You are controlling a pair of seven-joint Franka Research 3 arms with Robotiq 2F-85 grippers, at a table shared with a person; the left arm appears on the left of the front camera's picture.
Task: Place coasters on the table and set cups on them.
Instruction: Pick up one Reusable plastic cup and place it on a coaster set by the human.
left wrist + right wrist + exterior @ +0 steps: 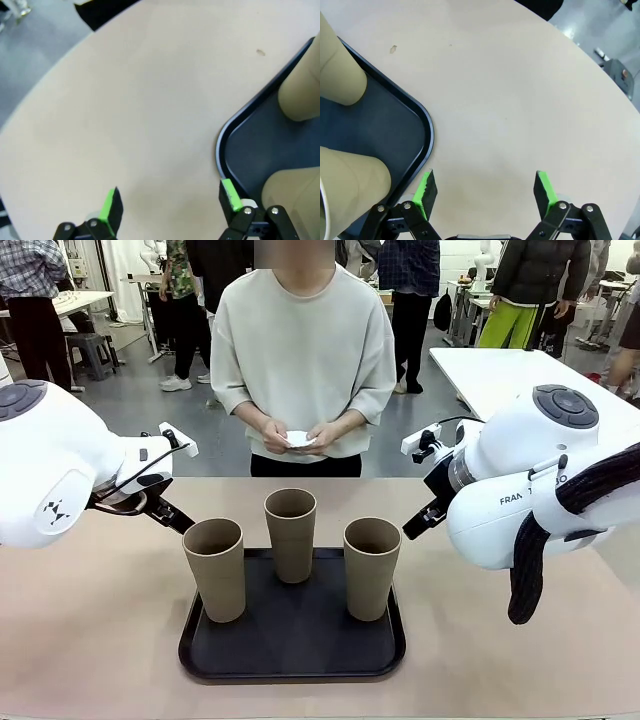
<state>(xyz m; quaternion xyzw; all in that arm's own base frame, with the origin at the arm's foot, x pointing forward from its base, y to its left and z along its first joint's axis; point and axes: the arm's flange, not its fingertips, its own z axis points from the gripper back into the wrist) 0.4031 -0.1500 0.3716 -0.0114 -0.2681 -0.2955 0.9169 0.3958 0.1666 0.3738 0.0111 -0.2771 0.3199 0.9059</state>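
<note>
Front view gives us the coasters as a small white bunch held at waist height by the person across the table, pinched between the right hand and left hand. Fingers cover part of the bunch, so we cannot count the discs or make out their edges. The three cups are matte tan, tall and tapered, and stand upright and apart on a black tray near the robot's side. The left cup and right cup are nearer us, and the middle cup is farther back. In the left wrist view the left gripper is spread wide with nothing between its green pads, over bare tabletop beside the tray's rounded corner. Two cups there are cut off by the picture's edge. In the right wrist view the right gripper is likewise wide apart and holds nothing, just beside the tray's other corner, with two cups cropped at the left edge. From the front, the black fingers of both grippers show below the white wrist housings.
</note>
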